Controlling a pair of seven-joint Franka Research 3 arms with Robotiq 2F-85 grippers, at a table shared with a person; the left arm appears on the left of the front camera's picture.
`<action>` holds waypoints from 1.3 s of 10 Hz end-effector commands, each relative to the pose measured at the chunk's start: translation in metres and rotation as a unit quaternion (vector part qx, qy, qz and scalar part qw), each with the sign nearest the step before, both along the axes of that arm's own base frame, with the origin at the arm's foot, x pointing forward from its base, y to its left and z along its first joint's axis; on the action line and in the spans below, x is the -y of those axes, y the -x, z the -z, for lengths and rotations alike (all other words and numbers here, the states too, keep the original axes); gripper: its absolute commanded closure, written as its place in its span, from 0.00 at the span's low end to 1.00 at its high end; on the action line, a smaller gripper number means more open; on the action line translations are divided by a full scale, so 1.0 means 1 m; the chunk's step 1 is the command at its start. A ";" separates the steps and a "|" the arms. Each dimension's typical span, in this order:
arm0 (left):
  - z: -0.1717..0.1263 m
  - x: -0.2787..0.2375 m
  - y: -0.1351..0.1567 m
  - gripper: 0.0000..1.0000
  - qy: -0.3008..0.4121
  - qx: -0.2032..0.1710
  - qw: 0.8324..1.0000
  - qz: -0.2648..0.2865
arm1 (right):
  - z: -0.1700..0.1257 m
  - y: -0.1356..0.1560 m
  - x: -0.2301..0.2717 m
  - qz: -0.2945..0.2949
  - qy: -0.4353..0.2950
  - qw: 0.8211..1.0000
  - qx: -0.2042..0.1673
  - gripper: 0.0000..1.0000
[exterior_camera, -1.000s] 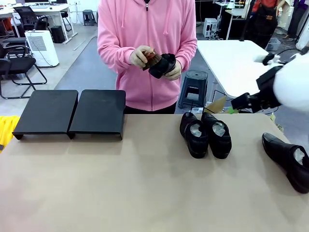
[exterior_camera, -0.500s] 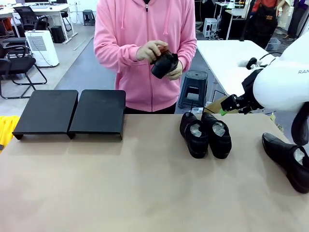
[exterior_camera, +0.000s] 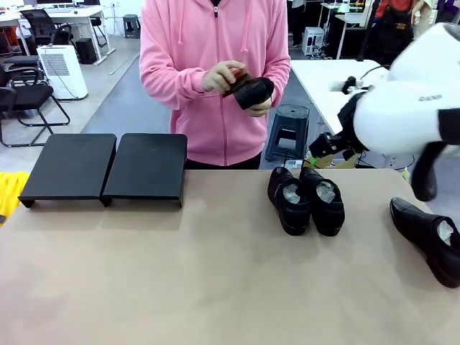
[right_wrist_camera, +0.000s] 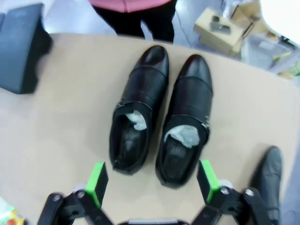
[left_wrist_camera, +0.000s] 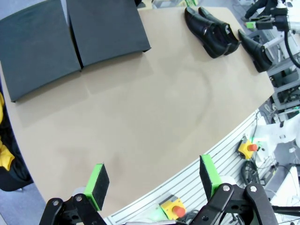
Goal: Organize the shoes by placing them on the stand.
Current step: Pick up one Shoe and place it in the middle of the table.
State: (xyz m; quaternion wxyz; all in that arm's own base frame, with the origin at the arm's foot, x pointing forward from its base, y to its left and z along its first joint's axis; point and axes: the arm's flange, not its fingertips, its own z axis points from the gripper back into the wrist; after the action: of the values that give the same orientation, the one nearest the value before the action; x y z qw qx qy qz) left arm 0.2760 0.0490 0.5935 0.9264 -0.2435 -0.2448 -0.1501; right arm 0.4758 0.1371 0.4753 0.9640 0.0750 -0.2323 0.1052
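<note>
The right tool [right_wrist_camera: 152, 182] hangs above the tan bench [right_wrist_camera: 51, 140], its green pads [right_wrist_camera: 97, 182] spread wide with nothing between them. Just beyond them, two glossy black dress shoes stand side by side, toes pointing away: the nearer-left shoe [right_wrist_camera: 138, 105] and its mate [right_wrist_camera: 188, 110], each with crumpled pale paper inside. A third shoe [right_wrist_camera: 266, 178] lies apart by the picture's right edge. A corner of the black stand [right_wrist_camera: 21, 47] shows at upper left.

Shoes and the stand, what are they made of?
The shoes look like polished black leather: there are shiny highlights on their smooth toes. The stand looks like matte black plastic or painted metal; its flat, dull surface leaves that open.
</note>
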 end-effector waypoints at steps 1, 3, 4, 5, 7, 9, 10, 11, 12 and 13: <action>-0.001 -0.001 0.001 0.00 0.004 0.004 1.000 0.009 | -0.003 -0.039 -0.016 0.007 0.026 0.999 -0.048 0.00; -0.001 -0.001 0.001 0.00 0.004 0.004 1.000 0.009 | 0.011 -0.053 -0.027 0.008 0.044 0.996 -0.077 0.00; -0.001 -0.001 0.001 0.00 0.004 0.004 1.000 0.009 | 0.016 -0.055 -0.035 0.010 0.058 0.995 -0.083 0.00; -0.001 -0.001 0.001 0.00 0.004 0.004 1.000 0.009 | 0.022 -0.057 -0.042 0.013 0.080 0.992 -0.097 0.00; -0.001 -0.001 0.001 0.00 0.004 0.004 1.000 0.009 | 0.029 -0.060 -0.056 -0.010 0.089 0.991 -0.101 0.11; -0.001 -0.001 0.001 0.00 0.004 0.004 1.000 0.009 | 0.035 -0.061 -0.058 0.027 0.086 0.990 -0.108 0.50; -0.001 -0.001 0.001 0.00 0.004 0.004 1.000 0.009 | 0.037 -0.060 -0.056 0.039 0.074 0.990 -0.112 0.70; -0.001 -0.001 0.001 0.00 0.004 0.004 1.000 0.009 | 0.039 -0.060 -0.054 0.059 0.066 0.990 -0.112 0.89; -0.001 -0.001 0.001 0.00 0.004 0.004 1.000 0.009 | 0.044 -0.061 -0.051 0.085 0.054 0.988 -0.120 0.89; -0.001 -0.001 0.001 0.00 0.004 0.004 1.000 0.009 | 0.050 -0.063 -0.049 0.102 0.045 0.986 -0.126 0.89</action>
State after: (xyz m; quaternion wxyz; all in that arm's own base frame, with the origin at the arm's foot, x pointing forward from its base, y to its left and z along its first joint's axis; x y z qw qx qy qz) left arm 0.2761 0.0491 0.5934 0.9265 -0.2435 -0.2446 -0.1501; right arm 0.5353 0.1829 0.4295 0.9929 0.0184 -0.1099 0.0405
